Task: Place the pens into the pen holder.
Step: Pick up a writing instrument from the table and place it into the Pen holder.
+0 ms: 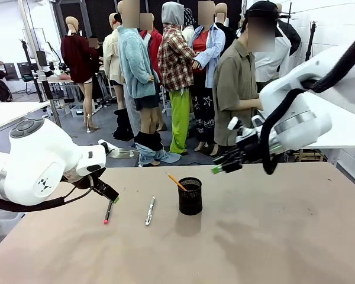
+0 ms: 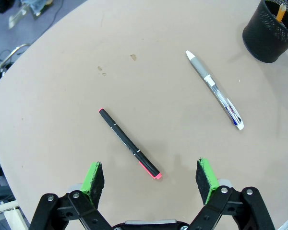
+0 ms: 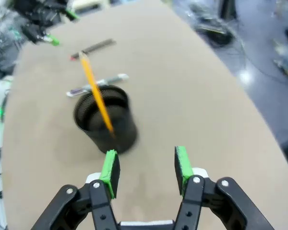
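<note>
A: Where do we start, with the left gripper (image 2: 149, 171)?

B: Yes. We see its 2 green pads spread wide with nothing held between them. It hangs low over the table (image 1: 272, 236), right above the dark pen (image 2: 128, 143).

A: How does that pen lie?

B: Flat on the table. In the left wrist view it runs at a slant, with its pink-red end between the 2 pads. We see no pad touching it.

A: And next to it?

B: The silver-white pen (image 2: 215, 91) also lies flat, apart from the dark one. It lies between the dark pen and the pen holder (image 2: 269, 33), touching neither.

A: What do we make of the right gripper (image 3: 146, 165)?

B: Its fingers are parted too and hold nothing. In the front view it sits raised above the table, up and to the right of the holder.

A: And the holder itself?

B: It stands upright near the middle of the table. The orange-yellow pencil (image 3: 97, 93) is inside it, leaning on the rim with its upper end sticking out towards the 2 pens on the table.

A: So we count 1 in the cup and 2 on the table.

B: Yes. A person (image 1: 234, 89) stands at the far side, behind the right arm.
</note>
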### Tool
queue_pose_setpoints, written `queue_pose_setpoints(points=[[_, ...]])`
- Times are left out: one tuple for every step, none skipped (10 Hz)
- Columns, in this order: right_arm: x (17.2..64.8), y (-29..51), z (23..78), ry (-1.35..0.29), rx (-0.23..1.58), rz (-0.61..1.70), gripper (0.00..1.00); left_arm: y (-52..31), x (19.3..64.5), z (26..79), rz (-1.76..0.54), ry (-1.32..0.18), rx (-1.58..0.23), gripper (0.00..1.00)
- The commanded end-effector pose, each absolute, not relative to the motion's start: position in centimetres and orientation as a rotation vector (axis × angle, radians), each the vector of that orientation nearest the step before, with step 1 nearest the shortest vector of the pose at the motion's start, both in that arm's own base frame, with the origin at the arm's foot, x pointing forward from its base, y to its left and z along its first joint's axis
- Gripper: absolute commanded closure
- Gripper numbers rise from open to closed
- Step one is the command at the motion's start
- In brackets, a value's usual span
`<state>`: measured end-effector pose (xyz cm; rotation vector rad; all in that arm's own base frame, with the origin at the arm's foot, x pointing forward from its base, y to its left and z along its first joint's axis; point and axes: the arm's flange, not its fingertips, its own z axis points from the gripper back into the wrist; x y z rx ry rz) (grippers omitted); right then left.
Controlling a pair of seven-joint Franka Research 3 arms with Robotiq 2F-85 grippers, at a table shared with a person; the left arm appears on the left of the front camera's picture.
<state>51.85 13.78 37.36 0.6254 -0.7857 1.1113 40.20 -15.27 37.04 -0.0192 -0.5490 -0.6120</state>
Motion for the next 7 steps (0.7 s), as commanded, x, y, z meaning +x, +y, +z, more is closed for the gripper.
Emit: queue_pose_setpoints(points=[[50.4,11.2,40.1,-0.624,0.466,0.985,0.41,-15.1,40.2,37.1,-0.608,-0.551,-0.021,0.00],[50.3,9.7,41.2,-0.561,0.412,0.962,0.41,-15.1,40.2,37.1,-0.608,-0.551,-0.021,0.00],[50.1,7.9,42.3,-0.484,0.338,0.901,0.41,-15.1,40.2,37.1,-0.608,-0.551,-0.021,0.00],[50.0,6.4,43.3,-0.416,0.282,0.834,0.41,-15.1,40.2,37.1,-0.608,-0.551,-0.021,0.00],[49.7,5.3,44.0,-0.311,0.239,0.815,0.41,-15.1,40.2,37.1,-0.608,-0.551,-0.021,0.00],[50.0,4.5,44.2,-0.222,0.206,0.774,0.41,-15.1,40.2,37.1,-0.608,-0.551,-0.021,0.00],[50.2,3.7,44.2,-0.149,0.192,0.706,0.41,-15.1,40.2,37.1,-0.608,-0.551,-0.021,0.00]])
